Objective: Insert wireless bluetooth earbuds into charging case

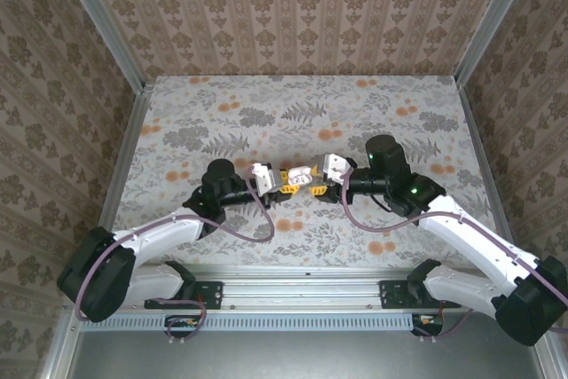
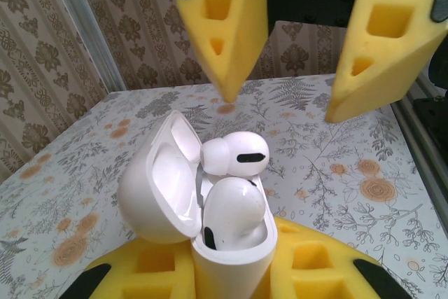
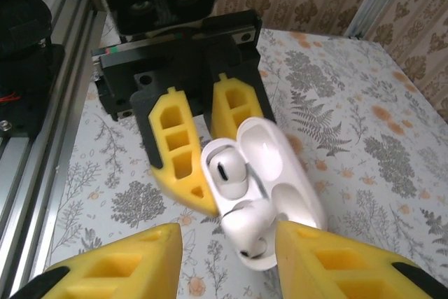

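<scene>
Left gripper [image 2: 231,271]: clamped on charging case [image 2: 154,187], lid open.
Right gripper [image 3: 229,239]: half-open, empty, at case's 3 o'clock.
Earbuds: one seated [image 2: 234,204], other [image 2: 234,155] lying on top.
Room: case mid-table [image 1: 266,104], well apart from walls [image 1: 293,6].

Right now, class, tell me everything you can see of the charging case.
The charging case is glossy white plastic, rounded like a pebble, held upright in the left gripper between yellow foam fingers. Its hinged lid is swung open, showing a smooth hollow. One earbud sits in its well; the second earbud lies tilted across the opening, not seated.
</scene>
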Tool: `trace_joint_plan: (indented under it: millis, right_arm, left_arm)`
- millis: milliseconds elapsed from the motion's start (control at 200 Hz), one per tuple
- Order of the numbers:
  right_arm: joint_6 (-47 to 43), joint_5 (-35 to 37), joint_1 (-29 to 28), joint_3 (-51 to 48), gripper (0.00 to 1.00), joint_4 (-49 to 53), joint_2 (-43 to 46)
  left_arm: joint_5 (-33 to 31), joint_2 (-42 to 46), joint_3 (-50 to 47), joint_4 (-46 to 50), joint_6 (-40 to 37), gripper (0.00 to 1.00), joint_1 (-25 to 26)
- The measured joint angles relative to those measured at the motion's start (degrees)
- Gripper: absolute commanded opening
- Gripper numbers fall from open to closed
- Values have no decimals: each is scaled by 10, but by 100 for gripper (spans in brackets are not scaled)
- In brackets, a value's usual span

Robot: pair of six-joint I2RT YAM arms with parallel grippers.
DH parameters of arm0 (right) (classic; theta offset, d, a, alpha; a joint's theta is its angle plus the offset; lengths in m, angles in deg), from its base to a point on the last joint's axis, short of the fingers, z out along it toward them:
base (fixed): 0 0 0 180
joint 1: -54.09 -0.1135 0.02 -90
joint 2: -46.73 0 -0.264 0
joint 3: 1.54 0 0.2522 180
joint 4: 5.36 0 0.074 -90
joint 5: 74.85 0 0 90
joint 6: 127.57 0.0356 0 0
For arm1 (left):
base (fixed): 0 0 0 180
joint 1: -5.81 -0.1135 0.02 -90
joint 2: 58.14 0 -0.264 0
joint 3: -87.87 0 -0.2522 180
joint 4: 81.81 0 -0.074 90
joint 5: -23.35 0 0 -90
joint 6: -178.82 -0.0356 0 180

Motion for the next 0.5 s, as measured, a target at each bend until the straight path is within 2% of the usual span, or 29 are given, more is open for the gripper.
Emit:
trace_joint_plan:
  millis: [500]
  right_arm:
    - [-22, -3, 0, 8, 35, -16, -37]
  left_arm:
    - [-2, 1, 0, 0, 0, 0, 3]
